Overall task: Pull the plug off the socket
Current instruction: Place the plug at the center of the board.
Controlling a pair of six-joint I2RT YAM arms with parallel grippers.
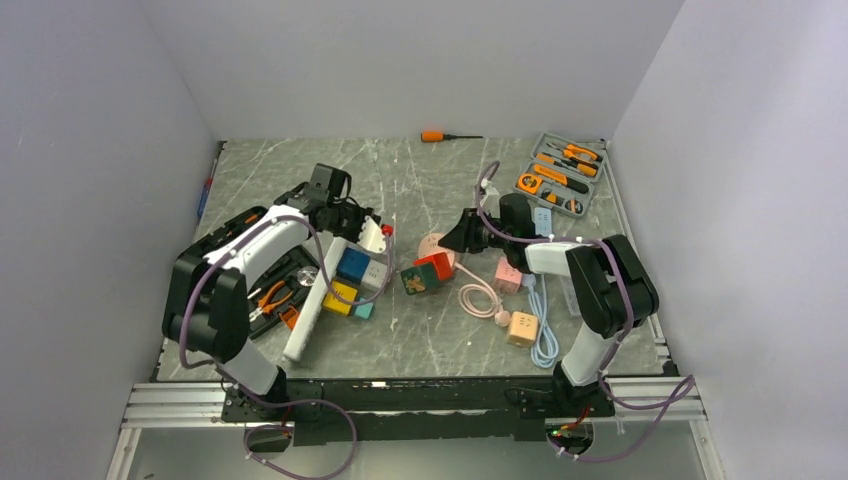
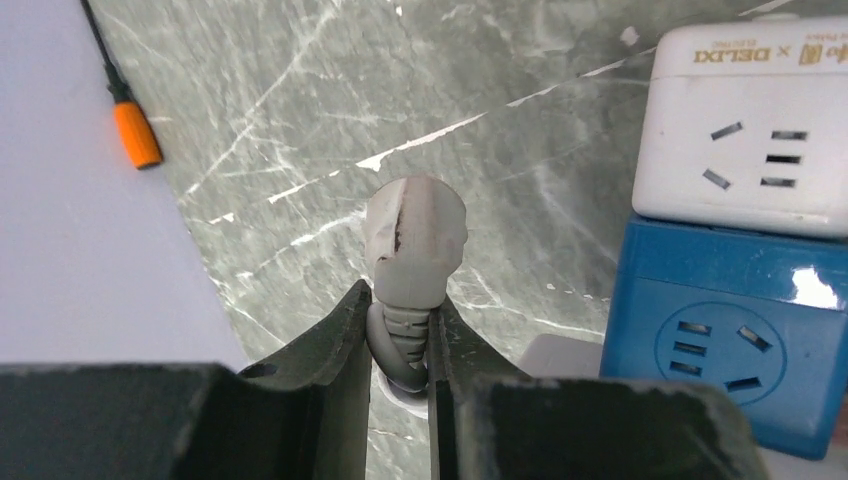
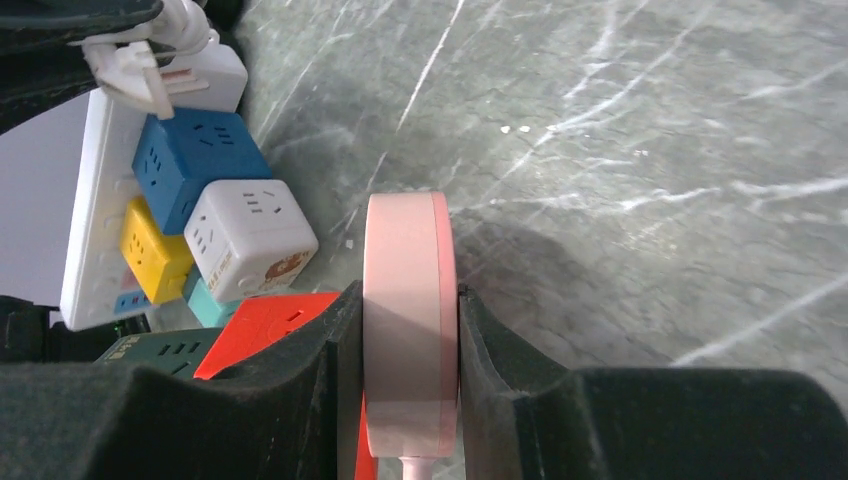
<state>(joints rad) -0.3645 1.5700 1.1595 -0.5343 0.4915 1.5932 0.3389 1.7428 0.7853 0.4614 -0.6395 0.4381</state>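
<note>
The left gripper (image 2: 400,302) is narrowed onto the white plug (image 2: 415,225), its two dark fingers pinching the ribbed neck just below the rounded head. In the left wrist view the plug stands in the middle of the frame over the grey marbled counter (image 2: 300,120). No prongs show, so whether it sits in any socket cannot be told from here. At the right edge of that view a white cube socket (image 2: 745,120) lies above a blue cube socket (image 2: 715,340), the two touching. An orange screwdriver (image 2: 136,133) lies in the upper left.

The right gripper (image 3: 408,292) is clamped on the pink socket (image 3: 405,350), a flat disc held edge-on between the fingers at the lower centre of the right wrist view, with its cord leaving at the bottom of the frame. Just left of the disc is a red socket block (image 3: 262,325), touching or nearly touching it. A dark green block (image 3: 165,352) sits left of the red one. Further up the left side, a long white power strip (image 3: 88,200) runs beside blue, yellow and white cubes.

In the top view the two grippers face each other near the middle of the counter, and a grey tool tray (image 1: 565,175) lies in the upper right
</note>
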